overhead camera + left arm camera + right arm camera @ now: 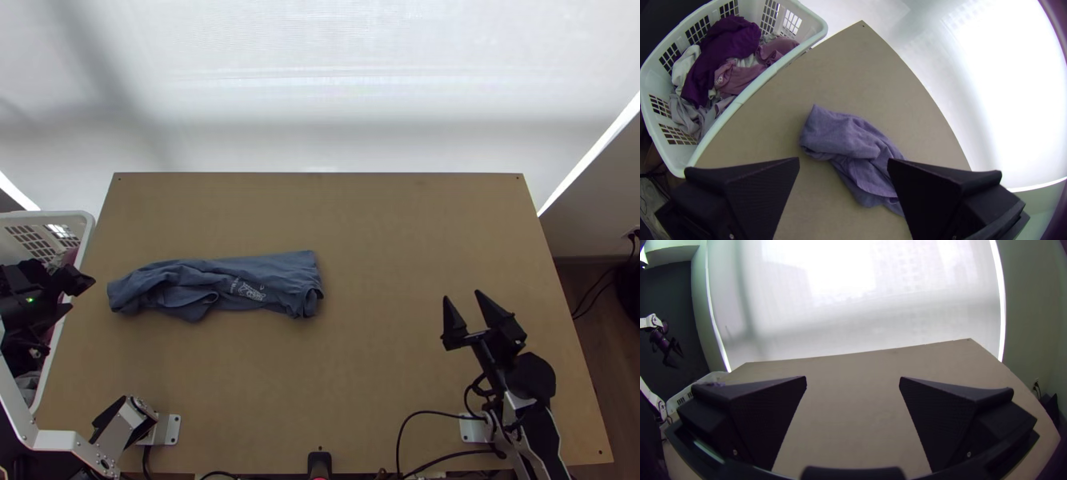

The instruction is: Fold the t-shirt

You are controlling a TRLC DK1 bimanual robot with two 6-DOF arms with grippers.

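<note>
The T-shirt [232,285] lies on the left half of the bench [384,224] as a long, narrow strip — gathered or folded lengthwise, though how many layers cannot be told. Its printed emblem [250,290] faces up; the end nearer the laundry basket [742,102] is rumpled. The lengthwise narrowing looks roughly done, if untidily; what seems left is smoothing the strip, then doubling it end to end into a compact packet. Neither end effector touches it: the left end effector [82,294] is spread beside the basket's rim, the right end effector [462,295] also spread, well apart from the cloth.
</note>
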